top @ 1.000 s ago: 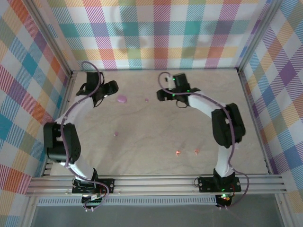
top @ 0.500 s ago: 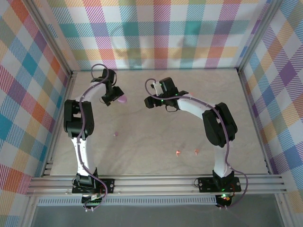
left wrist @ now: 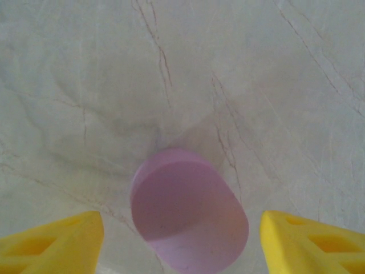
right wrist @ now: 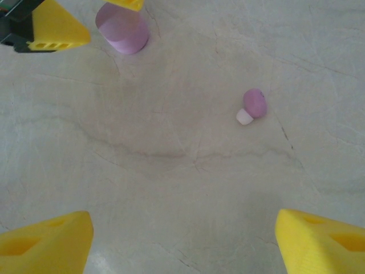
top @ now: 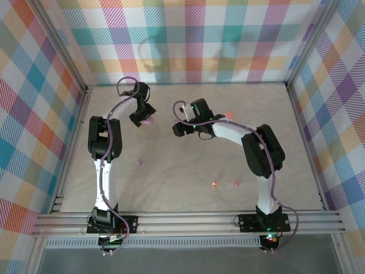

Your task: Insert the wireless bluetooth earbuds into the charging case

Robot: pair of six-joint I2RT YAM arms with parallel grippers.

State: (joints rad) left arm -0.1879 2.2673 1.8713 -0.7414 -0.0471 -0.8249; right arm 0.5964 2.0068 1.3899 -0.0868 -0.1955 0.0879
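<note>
One smooth, rounded lilac case (left wrist: 188,220) sits between yellow wedge fingers (left wrist: 54,241).

My left arm (top: 103,182) and right arm (top: 231,130) are built alike: smooth white tubes between chunky black joints (top: 263,151). A thin purple cable (top: 276,191) trails along each of them. Small green lights (top: 197,119) glow on my right arm near the wrist, and another glows below its black base plate (top: 259,221). My fingers (left wrist: 51,242) are bright yellow wedges with slots cut into their faces.
</note>
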